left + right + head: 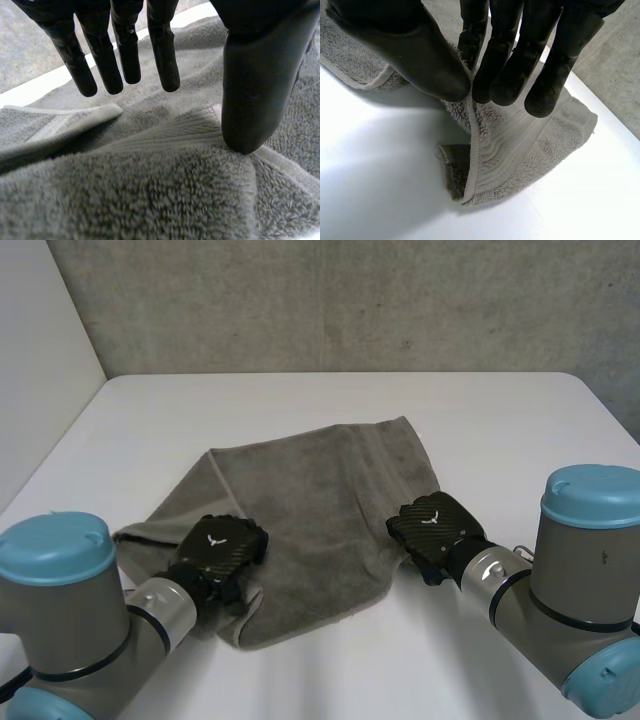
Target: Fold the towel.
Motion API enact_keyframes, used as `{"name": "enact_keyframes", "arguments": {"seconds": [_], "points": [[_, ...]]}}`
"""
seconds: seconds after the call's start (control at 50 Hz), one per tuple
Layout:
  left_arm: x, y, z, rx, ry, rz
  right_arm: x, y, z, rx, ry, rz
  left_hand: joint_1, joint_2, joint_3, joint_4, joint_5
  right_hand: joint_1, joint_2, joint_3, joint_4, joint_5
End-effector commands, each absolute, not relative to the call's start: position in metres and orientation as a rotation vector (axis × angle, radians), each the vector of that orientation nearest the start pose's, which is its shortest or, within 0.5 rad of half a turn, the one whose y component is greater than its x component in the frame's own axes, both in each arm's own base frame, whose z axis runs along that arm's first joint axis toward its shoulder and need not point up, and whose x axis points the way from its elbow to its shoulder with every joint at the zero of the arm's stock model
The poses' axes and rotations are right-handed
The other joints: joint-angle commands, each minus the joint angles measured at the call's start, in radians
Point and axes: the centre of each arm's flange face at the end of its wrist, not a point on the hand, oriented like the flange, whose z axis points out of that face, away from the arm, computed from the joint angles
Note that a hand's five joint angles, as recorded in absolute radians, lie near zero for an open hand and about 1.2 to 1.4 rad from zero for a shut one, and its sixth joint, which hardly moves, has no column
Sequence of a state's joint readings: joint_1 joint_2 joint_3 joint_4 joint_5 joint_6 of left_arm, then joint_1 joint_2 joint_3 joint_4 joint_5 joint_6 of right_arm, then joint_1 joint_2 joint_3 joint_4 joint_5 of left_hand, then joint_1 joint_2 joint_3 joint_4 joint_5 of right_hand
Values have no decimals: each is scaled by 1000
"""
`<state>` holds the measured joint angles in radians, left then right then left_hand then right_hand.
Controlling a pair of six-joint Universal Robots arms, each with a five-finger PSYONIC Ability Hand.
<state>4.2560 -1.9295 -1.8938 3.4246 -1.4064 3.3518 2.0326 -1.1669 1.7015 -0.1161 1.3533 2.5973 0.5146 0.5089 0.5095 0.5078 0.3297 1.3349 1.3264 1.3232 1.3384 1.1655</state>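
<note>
A grey towel lies rumpled on the white table, with a fold along its near left side. My left hand hovers over the towel's near left part. In the left wrist view its fingers are straight and spread from the thumb, holding nothing, with the towel's pile just below. My right hand is at the towel's right edge. In the right wrist view its thumb and fingers pinch the hemmed edge of the towel, which rises from the table to them.
Bare white table surrounds the towel on all sides. A grey concrete wall stands behind the table's far edge, and a pale wall runs along the left.
</note>
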Motion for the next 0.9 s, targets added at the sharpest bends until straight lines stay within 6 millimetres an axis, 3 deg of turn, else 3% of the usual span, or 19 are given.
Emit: {"name": "enact_keyframes", "arguments": {"seconds": [0.02,0.32,0.36,0.38,0.4,0.42,0.46,0.48,0.58,0.68,0.78,0.82,0.84,0.88,0.9], "points": [[-269,-207,120,1148,2632,-1808,281,-225,152,-1366,2114,-1643,-19,-14,-14,-12,-9,61,70,73,58,56],[-269,-208,113,1229,2576,-1760,281,-225,149,-1368,2122,-1629,16,22,21,23,26,61,70,73,58,56],[-268,-208,113,1278,2523,-1749,281,-226,149,-1368,2120,-1631,258,264,263,265,268,61,70,73,58,56],[-268,-208,113,1278,2523,-1749,281,-226,149,-1368,2120,-1631,260,265,265,266,270,61,70,73,58,56],[-266,-208,114,1296,2497,-1744,281,-226,149,-1368,2120,-1631,466,472,471,473,476,61,70,73,58,56],[-266,-208,114,1296,2497,-1744,281,-226,149,-1368,2120,-1631,468,474,473,475,478,61,70,73,58,56],[-264,-210,119,1314,2453,-1757,281,-226,149,-1368,2120,-1631,880,885,885,887,890,61,70,73,58,56],[-264,-210,119,1314,2452,-1757,281,-226,149,-1368,2120,-1631,882,887,887,888,892,61,70,73,58,56],[-257,-219,138,1265,2401,-1831,281,-226,149,-1368,2120,-1631,882,887,887,888,892,61,70,73,58,56],[-243,-235,172,1151,2308,-1953,281,-226,150,-1366,2121,-1637,882,887,887,888,892,61,70,73,58,56],[-231,-247,189,1086,2266,-2021,279,-232,161,-1345,2122,-1668,882,887,887,888,892,61,70,73,58,56],[-225,-252,197,1053,2247,-2050,279,-236,182,-1324,2099,-1722,882,887,887,888,892,61,70,73,58,56],[-218,-256,207,1016,2223,-2086,279,-236,182,-1324,2099,-1722,882,887,887,888,892,61,70,73,58,56],[-211,-260,219,975,2189,-2131,273,-237,224,-1287,2068,-1811,882,887,887,888,892,61,70,73,58,56],[-206,-263,231,936,2158,-2178,273,-237,224,-1287,2068,-1812,882,887,887,888,892,61,70,73,58,56]]}}
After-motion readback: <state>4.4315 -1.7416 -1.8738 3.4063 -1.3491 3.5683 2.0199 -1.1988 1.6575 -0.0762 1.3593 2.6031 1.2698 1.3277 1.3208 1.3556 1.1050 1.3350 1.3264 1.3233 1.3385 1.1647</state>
